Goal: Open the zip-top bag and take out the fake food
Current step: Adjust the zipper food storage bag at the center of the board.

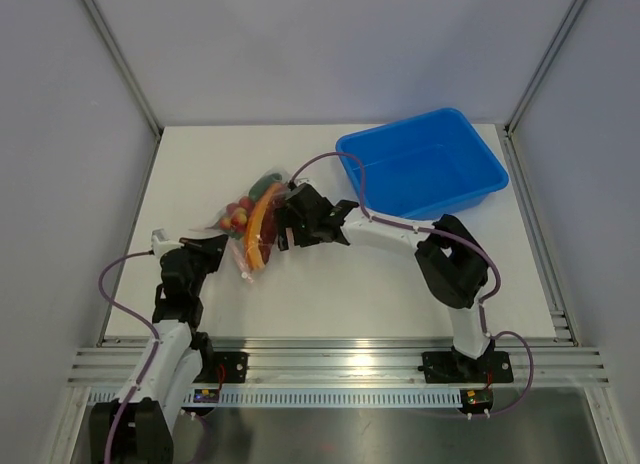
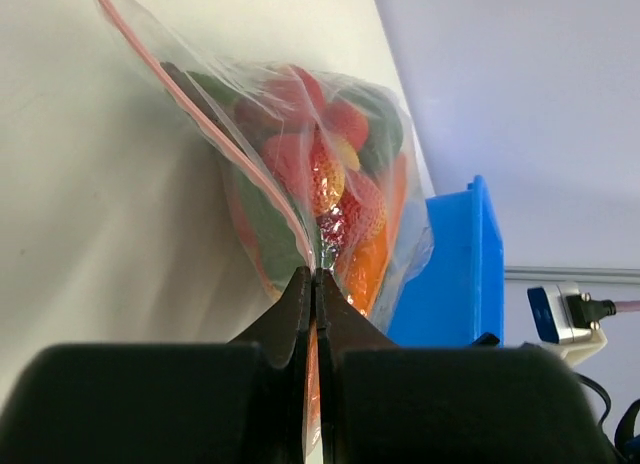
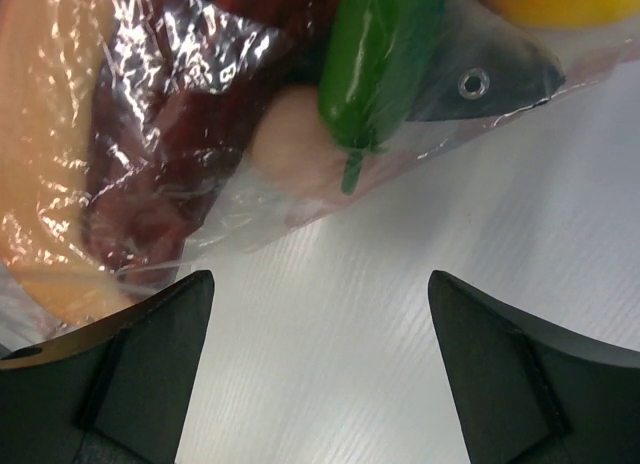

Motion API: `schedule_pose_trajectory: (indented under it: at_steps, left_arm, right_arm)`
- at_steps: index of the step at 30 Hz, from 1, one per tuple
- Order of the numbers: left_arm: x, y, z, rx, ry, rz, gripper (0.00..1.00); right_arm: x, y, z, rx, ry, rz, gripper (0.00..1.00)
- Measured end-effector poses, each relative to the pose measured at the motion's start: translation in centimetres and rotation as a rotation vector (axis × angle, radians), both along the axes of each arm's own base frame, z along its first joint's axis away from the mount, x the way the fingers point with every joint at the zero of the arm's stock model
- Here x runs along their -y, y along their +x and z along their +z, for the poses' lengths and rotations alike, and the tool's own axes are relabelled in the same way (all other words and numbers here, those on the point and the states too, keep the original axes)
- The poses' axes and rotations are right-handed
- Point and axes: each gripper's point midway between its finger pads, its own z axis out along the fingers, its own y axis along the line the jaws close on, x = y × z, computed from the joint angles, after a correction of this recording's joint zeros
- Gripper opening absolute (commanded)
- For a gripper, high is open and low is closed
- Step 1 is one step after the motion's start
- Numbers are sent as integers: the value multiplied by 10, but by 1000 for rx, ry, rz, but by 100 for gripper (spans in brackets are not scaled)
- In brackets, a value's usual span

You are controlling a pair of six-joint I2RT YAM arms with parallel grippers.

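Where the left tool [image 1: 222, 244] sits at about 7 o'clock of the zip-top bag [image 1: 243, 216], its jaws are pressed together on the bag's edge. In the left wrist view the clear film is seen clamped between the closed tips, and the pink zip strip [image 2: 200, 112] runs up from them toward 11 o'clock. The bag is laid on the white worktop [image 1: 330, 294], left of centre, and the fake food [image 1: 240, 212] is packed inside it. Red pieces [image 2: 320, 179], a long orange piece [image 1: 258, 234], a green piece [image 3: 375, 54] and a grey fish [image 3: 495, 79] can be made out through the plastic. At the bag's 3 o'clock the right tool [image 1: 277, 229] is held spread wide, with nothing gripped. In the right wrist view only bare worktop is seen between its fingers [image 3: 150, 364], and the bag lies just beyond them at 12 o'clock. A blue bin [image 1: 470, 196] is set at the worktop's 1 o'clock corner.
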Motion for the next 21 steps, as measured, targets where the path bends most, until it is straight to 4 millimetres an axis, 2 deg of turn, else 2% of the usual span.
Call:
schedule_pose_trajectory:
  at_steps: [7, 11, 18, 21]
  left_arm:
    - [6, -6, -1, -57, 25, 10, 0]
    - [12, -8, -4, -78, 41, 2, 0]
    - [32, -12, -5, -77, 68, -39, 0]
    - [42, -14, -9, -85, 81, -61, 0]
  right_arm:
    - [-12, 20, -19, 9, -50, -10, 96]
    - [-15, 33, -23, 12, -53, -16, 97]
    - [-3, 73, -15, 39, -1, -41, 96]
    - [-9, 92, -5, 75, 32, -25, 97]
